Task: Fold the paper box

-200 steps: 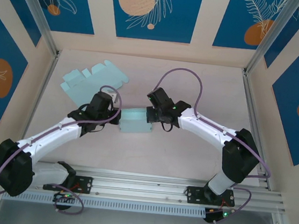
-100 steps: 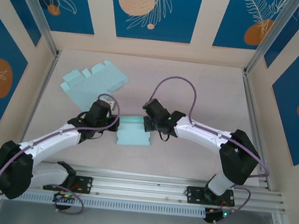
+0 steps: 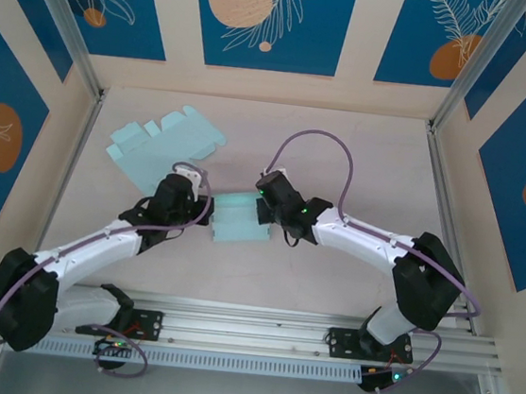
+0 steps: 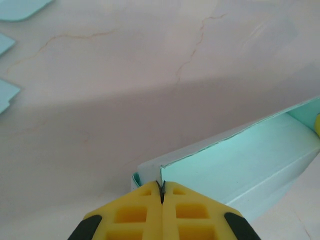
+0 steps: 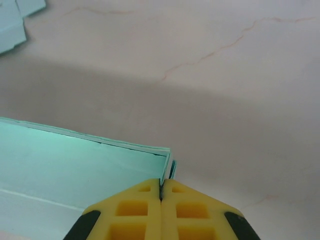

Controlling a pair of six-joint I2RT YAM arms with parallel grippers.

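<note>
Pale mint-green paper box point(image 3: 239, 220) sits between both arms: yellow left fingers point(image 4: 155, 198) pinched fully together on its left wall, yellow right fingers point(image 5: 155, 192) likewise on its right wall.

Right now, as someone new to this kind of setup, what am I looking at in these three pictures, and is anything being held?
Two white robot arms are bolted at the near edge of a table. The wide picture comes from a camera above and behind them. The other two come from a small camera on each arm's wrist, so the yellow shapes at the bottom are that arm's own pincer. The left pincer is closed on one end of a pale green paper box. The right pincer is closed on the opposite end, so both arms hold the half-formed box between them. Farther back on the left lies a flat, unfolded cardboard sheet, with neither arm on it.
</note>
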